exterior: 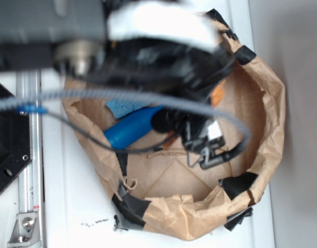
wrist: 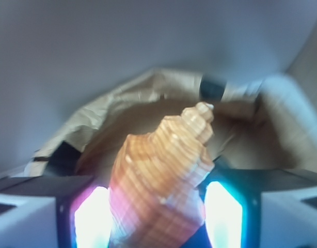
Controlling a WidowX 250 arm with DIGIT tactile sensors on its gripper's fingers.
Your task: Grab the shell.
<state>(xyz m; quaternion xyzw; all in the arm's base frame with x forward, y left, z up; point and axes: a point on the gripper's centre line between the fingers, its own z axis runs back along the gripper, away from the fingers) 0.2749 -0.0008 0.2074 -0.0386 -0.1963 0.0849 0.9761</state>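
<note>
The shell [wrist: 163,165], orange-brown with ridged whorls, fills the gap between my gripper's [wrist: 156,209] two glowing pads, its spire pointing up and away. The jaws are shut on it, and it touches both pads. In the exterior view the blurred black arm covers the upper part of the brown paper bag [exterior: 272,119]. Only a small orange patch of the shell [exterior: 218,95] shows at the gripper [exterior: 212,93]. The shell's lower part is hidden below the wrist view's edge.
A blue plastic bottle [exterior: 130,129] lies inside the bag at the left, beside a blue scrap [exterior: 122,107]. The bag's crumpled rim carries black tape patches [exterior: 238,186]. A grey cable [exterior: 148,98] loops across the bag. A metal rail [exterior: 29,155] runs down the left.
</note>
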